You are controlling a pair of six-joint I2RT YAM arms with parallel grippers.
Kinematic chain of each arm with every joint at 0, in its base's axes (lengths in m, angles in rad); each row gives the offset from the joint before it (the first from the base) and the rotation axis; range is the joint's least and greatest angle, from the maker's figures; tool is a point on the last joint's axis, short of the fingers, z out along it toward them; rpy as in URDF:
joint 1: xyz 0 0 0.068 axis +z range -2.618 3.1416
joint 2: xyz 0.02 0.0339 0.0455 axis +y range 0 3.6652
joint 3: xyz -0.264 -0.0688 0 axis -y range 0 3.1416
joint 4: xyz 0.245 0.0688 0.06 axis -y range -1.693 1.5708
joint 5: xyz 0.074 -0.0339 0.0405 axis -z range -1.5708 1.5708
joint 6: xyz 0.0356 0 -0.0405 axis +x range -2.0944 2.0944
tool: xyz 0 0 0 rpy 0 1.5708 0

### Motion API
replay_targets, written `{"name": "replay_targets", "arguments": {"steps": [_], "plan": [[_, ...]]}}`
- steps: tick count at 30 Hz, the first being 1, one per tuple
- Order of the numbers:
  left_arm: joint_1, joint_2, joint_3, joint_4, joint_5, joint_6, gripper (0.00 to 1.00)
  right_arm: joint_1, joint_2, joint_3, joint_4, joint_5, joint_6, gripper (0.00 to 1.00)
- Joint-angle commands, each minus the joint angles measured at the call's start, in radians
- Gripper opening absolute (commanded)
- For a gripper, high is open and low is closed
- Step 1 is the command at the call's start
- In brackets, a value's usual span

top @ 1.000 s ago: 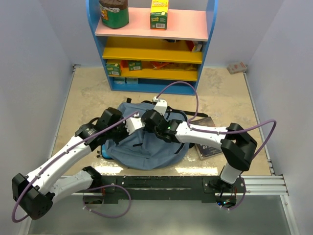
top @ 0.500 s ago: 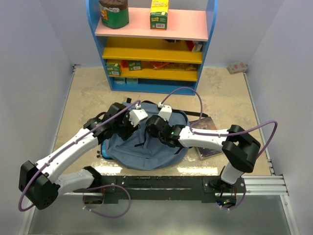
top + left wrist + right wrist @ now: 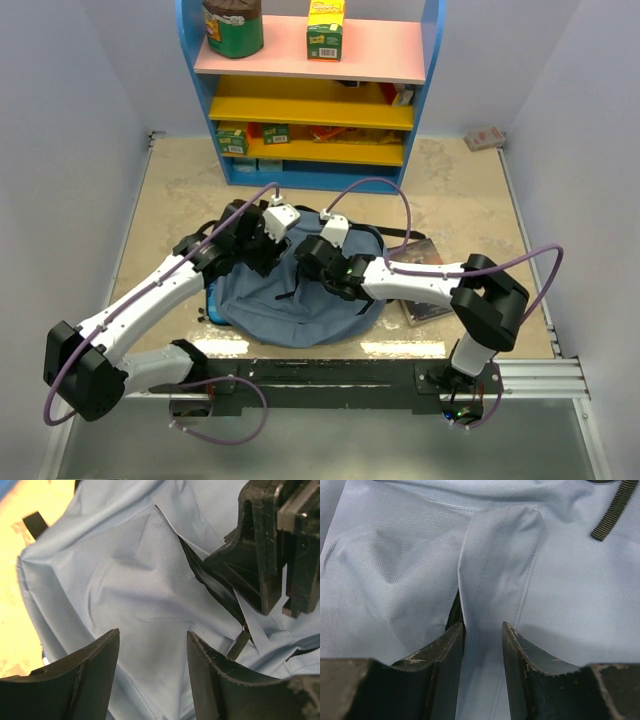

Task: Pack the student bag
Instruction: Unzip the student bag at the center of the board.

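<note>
The student bag [image 3: 290,295], a soft grey-blue backpack, lies flat on the table in front of the arms. My right gripper [image 3: 308,262] is over its middle. In the right wrist view, my right gripper [image 3: 483,625] is closed on a raised fold of the bag's flap [image 3: 495,570], beside the dark zipper slit [image 3: 454,614]. My left gripper [image 3: 272,248] hovers open and empty over the bag's far left part. In the left wrist view, my left gripper [image 3: 152,632] has only bag fabric [image 3: 125,590] between the jaws, with the zipper [image 3: 210,582] and the right gripper [image 3: 270,545] beyond.
A dark book [image 3: 428,290] lies right of the bag, partly under the right arm. A small dark-blue thing [image 3: 209,298] peeks out at the bag's left edge. A blue shelf unit [image 3: 320,100] with boxes and a jar stands behind. A small box [image 3: 485,138] lies at the back right.
My left gripper has moved a little toward the far side of the bag, slightly away from the right gripper. The right gripper has stayed over the bag's middle, shifting only slightly.
</note>
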Motion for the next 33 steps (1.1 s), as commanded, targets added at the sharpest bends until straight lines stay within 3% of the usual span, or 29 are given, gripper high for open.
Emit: {"name": "replay_targets", "arguments": {"steps": [1, 3, 6, 7, 11, 20, 25, 28, 33], "plan": [[0.004, 0.032, 0.023, 0.037, -0.006, -0.052, 0.61, 0.015, 0.022, 0.037, 0.007, 0.025, 0.013, 0.39], [0.004, 0.059, 0.023, 0.031, -0.013, -0.057, 0.62, 0.021, 0.029, 0.031, 0.008, 0.025, 0.017, 0.36], [0.004, 0.108, 0.034, 0.008, -0.030, -0.083, 0.63, 0.030, 0.014, 0.003, 0.010, 0.035, 0.037, 0.23], [0.004, 0.119, 0.037, 0.000, -0.030, -0.098, 0.63, 0.032, 0.003, -0.023, 0.017, 0.044, 0.054, 0.14], [0.003, 0.159, 0.055, 0.004, 0.040, -0.116, 0.72, 0.050, -0.044, -0.097, 0.059, 0.061, 0.086, 0.00], [0.001, 0.251, 0.114, 0.007, 0.097, -0.132, 0.95, 0.055, -0.089, -0.202, 0.161, 0.061, 0.119, 0.00], [-0.008, 0.268, 0.100, 0.020, 0.125, -0.126, 0.98, 0.056, -0.093, -0.244, 0.205, 0.056, 0.134, 0.00], [-0.014, 0.288, 0.077, 0.037, 0.123, -0.124, 0.96, 0.055, -0.106, -0.262, 0.232, 0.061, 0.133, 0.00], [-0.016, 0.328, 0.086, 0.050, 0.141, -0.130, 0.75, 0.055, -0.132, -0.304, 0.283, 0.064, 0.132, 0.00]]}}
